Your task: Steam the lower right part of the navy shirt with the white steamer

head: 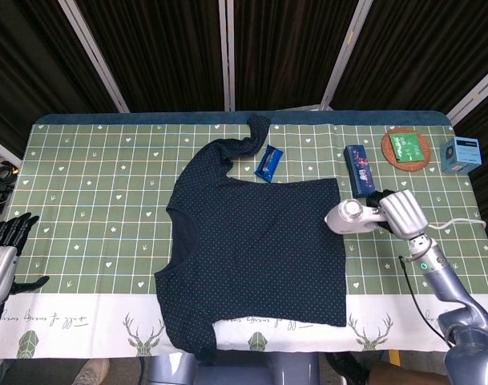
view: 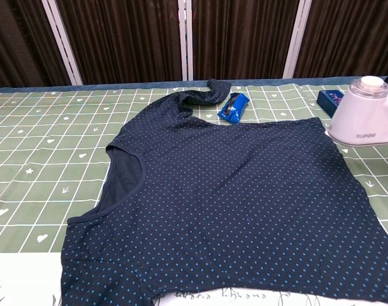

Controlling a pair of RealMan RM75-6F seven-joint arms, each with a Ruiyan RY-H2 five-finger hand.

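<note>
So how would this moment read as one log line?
right hand: grips white steamer | steamer: at navy dotted shirt right edge | left hand: idle, open

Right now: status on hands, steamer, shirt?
Right hand grips white steamer at navy shirt's right edge. Left hand open at table's near-left edge. Blue box close behind steamer.
</note>
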